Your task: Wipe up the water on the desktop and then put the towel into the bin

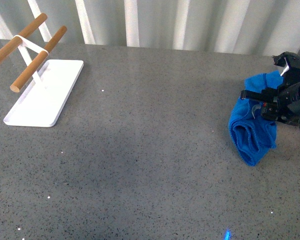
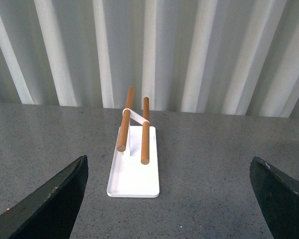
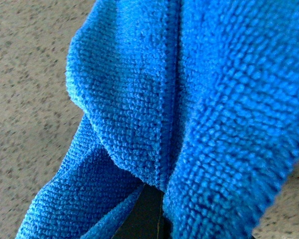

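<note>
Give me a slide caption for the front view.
Right gripper grips a bunched blue towel on the right of the grey desktop; white tray with wooden bars far left.

Soft, even light lay over the tabletop, with a faint dimmer patch mid-surface and tiny white sparkles. A blue glint flashed at the near edge. The white tray cast barely any shadow. The towel filled the right wrist view, its weave crisp and the stone beside it tinted warm.
</note>
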You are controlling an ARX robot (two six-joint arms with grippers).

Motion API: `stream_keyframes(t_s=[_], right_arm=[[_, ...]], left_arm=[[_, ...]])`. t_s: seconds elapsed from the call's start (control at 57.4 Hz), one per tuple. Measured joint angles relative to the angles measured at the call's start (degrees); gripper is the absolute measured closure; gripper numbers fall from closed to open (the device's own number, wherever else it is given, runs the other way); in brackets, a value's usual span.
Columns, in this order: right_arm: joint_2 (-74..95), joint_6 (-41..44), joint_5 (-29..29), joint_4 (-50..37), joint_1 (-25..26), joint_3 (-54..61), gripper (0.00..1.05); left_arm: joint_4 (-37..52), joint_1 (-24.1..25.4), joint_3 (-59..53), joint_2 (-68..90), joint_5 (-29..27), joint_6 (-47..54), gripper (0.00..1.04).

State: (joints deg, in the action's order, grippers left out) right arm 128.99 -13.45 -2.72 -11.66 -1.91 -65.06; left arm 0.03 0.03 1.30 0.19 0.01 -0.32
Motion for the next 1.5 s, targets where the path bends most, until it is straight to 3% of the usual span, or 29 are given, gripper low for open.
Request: stream_keyframes(t_s=[0.261, 0.436, 0.505, 0.558, 0.749, 1.098, 1.499], right_arm=[[7.78, 3.48, -1.27, 1.90, -0.59, -13.22, 1.00], [13.38, 6.23, 5.25, 6.10, -2.62, -24.52, 1.00], [14.25, 8.24, 5.31, 7.48, -3.72, -26.97, 1.00], [15.89, 10.84, 9.22, 9.33, -5.31, -30.32, 1.00], [17.38, 14.97, 16.13, 11.85, -10.91, -33.64, 1.00], [7.34, 19.47, 21.84, 12.76, -13.29, -15.63, 1.00], [-9.49, 36.33, 22.67, 16.15, -5.64, 9.16, 1.00]], left_arm=[[0.00, 0.00, 0.00, -0.02, 0.00, 0.02, 0.07], [0.00, 0.00, 0.00, 0.00, -0.04, 0.02, 0.07], [0.00, 0.00, 0.00, 0.00, 0.00, 0.02, 0.07], [0.00, 0.00, 0.00, 0.00, 0.00, 0.02, 0.07], [0.00, 0.00, 0.00, 0.00, -0.02, 0.04, 0.07], [0.00, 0.00, 0.00, 0.00, -0.02, 0.04, 0.07], [0.00, 0.00, 0.00, 0.00, -0.02, 0.04, 0.07]])
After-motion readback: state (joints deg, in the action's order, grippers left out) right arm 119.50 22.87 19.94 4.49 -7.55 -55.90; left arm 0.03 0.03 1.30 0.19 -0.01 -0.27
